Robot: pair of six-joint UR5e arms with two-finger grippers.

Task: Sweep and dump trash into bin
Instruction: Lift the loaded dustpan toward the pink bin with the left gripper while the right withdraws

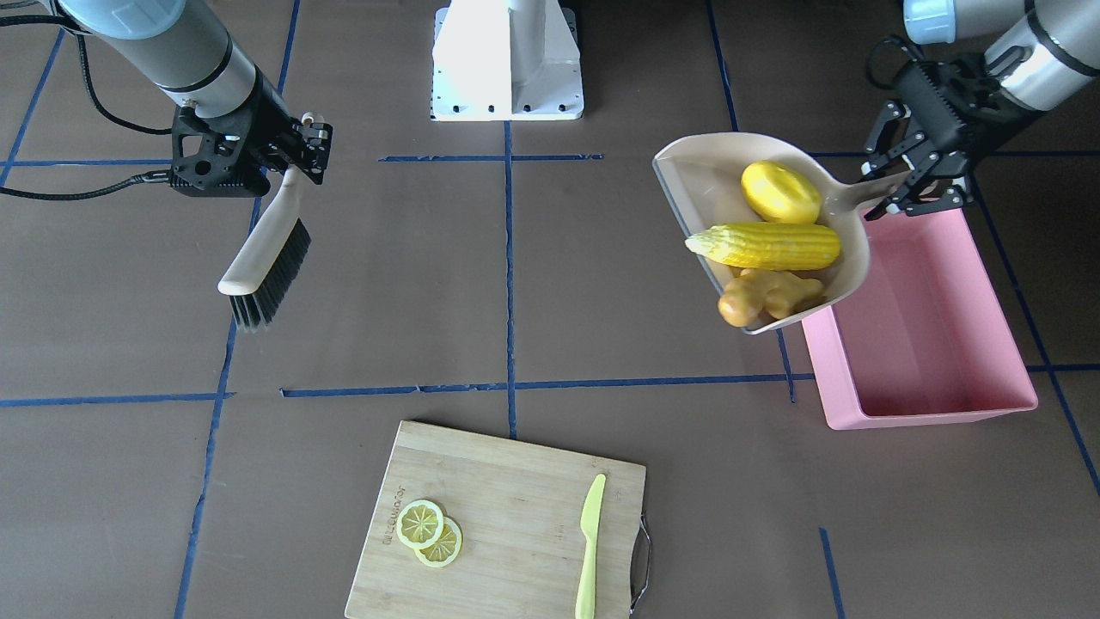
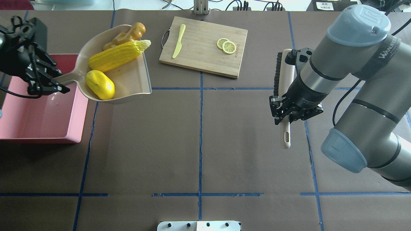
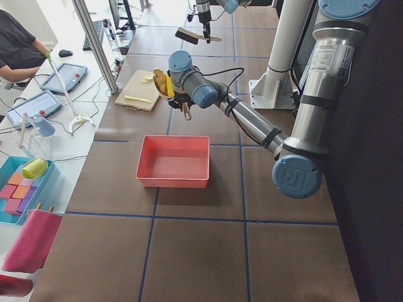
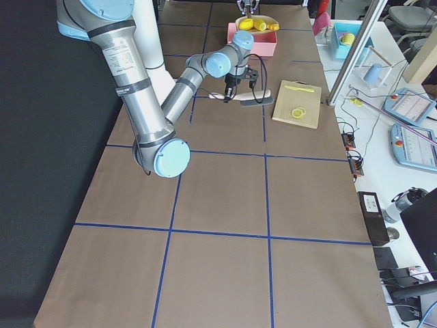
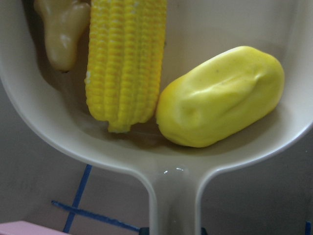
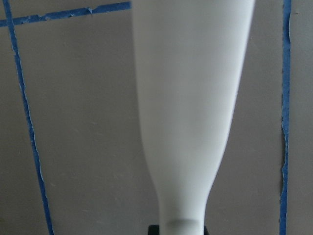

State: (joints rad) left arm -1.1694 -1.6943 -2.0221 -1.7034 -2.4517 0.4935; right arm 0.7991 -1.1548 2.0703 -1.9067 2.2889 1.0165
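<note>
The cream dustpan [image 1: 700, 185] hangs in the air beside the pink bin [image 1: 924, 331], partly over its corner. My left gripper [image 1: 913, 182] is shut on the dustpan's handle [image 2: 65, 78]. The trash lies in the pan: a corn cob [image 1: 766, 246], a small yellow lumpy vegetable [image 1: 780, 193] and a tan ginger root [image 1: 766, 295] at the pan's lip. The left wrist view shows the corn cob [image 5: 124, 61], the yellow vegetable [image 5: 220, 98] and the ginger root [image 5: 63, 32] close up. The bin [image 2: 38, 110] holds nothing visible. My right gripper [image 2: 285, 114] is shut on a cream brush [image 2: 285, 86], held above the table.
A wooden cutting board [image 1: 494, 533] carries two lemon slices [image 1: 430, 531] and a light green knife [image 1: 589, 546]. Blue tape lines cross the brown table. The robot's white base [image 1: 507, 60] stands at the table's edge. A person sits at a desk [image 3: 16, 50] beyond the table.
</note>
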